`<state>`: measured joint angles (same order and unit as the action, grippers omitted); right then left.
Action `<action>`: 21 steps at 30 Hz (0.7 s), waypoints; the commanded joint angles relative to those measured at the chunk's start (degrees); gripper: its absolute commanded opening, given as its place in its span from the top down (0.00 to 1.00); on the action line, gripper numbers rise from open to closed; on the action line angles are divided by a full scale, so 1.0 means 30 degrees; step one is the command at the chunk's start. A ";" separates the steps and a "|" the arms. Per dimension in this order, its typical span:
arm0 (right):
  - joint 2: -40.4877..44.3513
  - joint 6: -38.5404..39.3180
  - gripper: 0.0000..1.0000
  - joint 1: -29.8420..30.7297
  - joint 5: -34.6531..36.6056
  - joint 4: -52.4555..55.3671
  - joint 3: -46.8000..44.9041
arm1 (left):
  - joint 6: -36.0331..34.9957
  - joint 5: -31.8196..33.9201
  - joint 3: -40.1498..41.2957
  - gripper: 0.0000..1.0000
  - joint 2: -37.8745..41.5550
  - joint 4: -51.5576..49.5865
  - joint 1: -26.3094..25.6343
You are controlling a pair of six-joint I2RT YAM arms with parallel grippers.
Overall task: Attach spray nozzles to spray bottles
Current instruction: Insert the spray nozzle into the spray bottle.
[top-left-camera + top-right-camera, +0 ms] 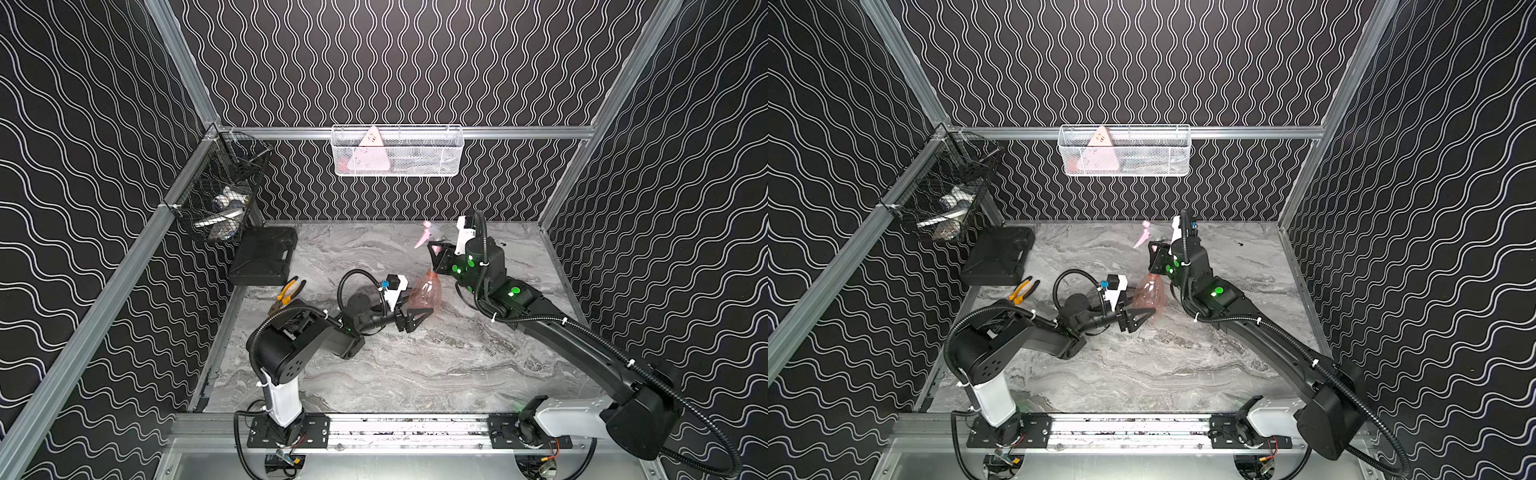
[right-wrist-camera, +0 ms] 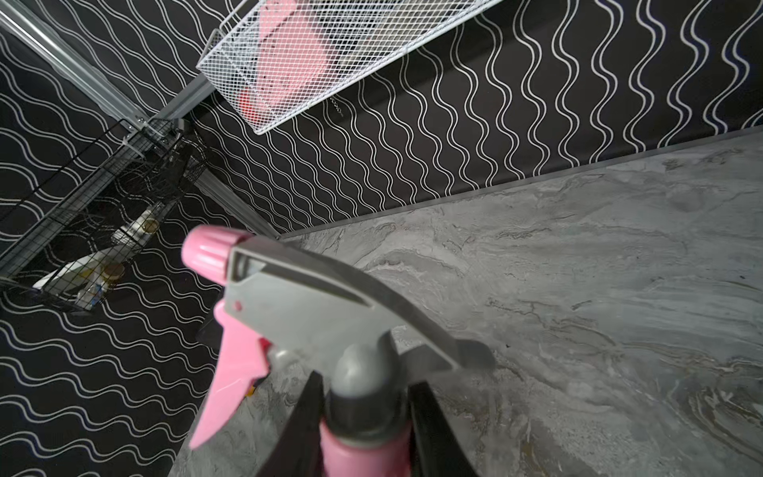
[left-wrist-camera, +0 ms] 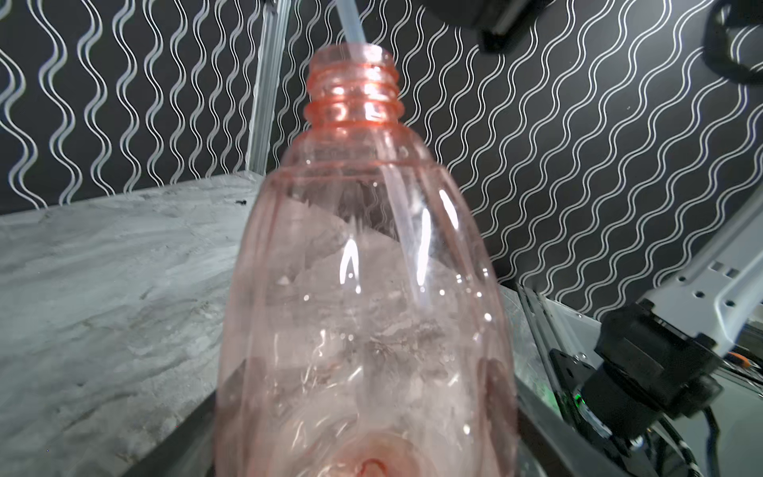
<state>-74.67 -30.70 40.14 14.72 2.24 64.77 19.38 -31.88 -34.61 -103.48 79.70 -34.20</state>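
Marbled grey counter (image 1: 415, 374), dark wave-patterned walls: dip tube entered, collar not yet seated.

The spray bottle (image 1: 424, 291) is gripped around its wide base by the left claw (image 1: 420, 311), the jaws being pressed against both sides of it; the bottle is held tilted, with the threaded neck (image 3: 354, 86) pointing away from that claw. The spray nozzle (image 2: 313, 314) is clamped at its pink collar (image 2: 363, 450) by the right claw (image 1: 436, 253), the grey head and pink trigger (image 2: 231, 371) projecting beyond the fingertips. The clear dip tube (image 3: 402, 214) is seen passing through the neck opening into the bottle. The threads are left bare, the collar being held clear above them. Insertion is judged partly done; lowering the collar onto the neck and screwing it down remain to be done.
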 commanded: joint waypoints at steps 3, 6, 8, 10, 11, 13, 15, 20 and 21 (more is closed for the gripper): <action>0.0382 0.1111 0.86 0.1003 0.2288 -0.0201 -0.0439 | -0.1205 0.1023 -0.0602 0.46 0.0807 -0.0480 0.0007; 0.0450 0.1779 0.86 0.1681 0.3197 -0.0143 -0.0250 | -0.1600 0.0905 -0.0948 0.45 0.1081 -0.1133 0.0023; 0.0509 0.2278 0.85 0.2146 0.3935 -0.0101 -0.0142 | -0.1925 0.0831 -0.1128 0.45 0.1238 -0.1644 0.0024; 0.0588 0.2625 0.83 0.2478 0.4442 -0.0227 -0.0186 | -0.2145 0.0838 -0.1191 0.45 0.1380 -0.2036 0.0027; 0.0654 0.2742 0.81 0.2555 0.4533 -0.0217 -0.0152 | -0.2206 0.0858 -0.1206 0.45 0.1430 -0.2073 0.0018; 0.0717 0.2814 0.74 0.2715 0.4728 0.0042 -0.0092 | -0.2354 0.0917 -0.1123 0.45 0.1549 -0.2167 0.0002; 0.0960 0.2903 0.72 0.2819 0.4917 0.0184 -0.0091 | -0.2488 0.0958 -0.1027 0.44 0.1663 -0.2252 0.0038; 0.2047 0.2937 0.60 0.2880 0.5325 0.0563 -0.0545 | -0.2449 0.0960 -0.0858 0.44 0.1740 -0.2087 0.0232; 0.2270 0.2931 0.53 0.2880 0.5318 0.0758 -0.0537 | -0.2423 0.0958 -0.0834 0.44 0.1726 -0.2046 0.0284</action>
<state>-69.21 -22.37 48.64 29.30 4.12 63.37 12.16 -29.56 -37.36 -98.67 72.71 -33.74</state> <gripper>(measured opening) 0.433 0.819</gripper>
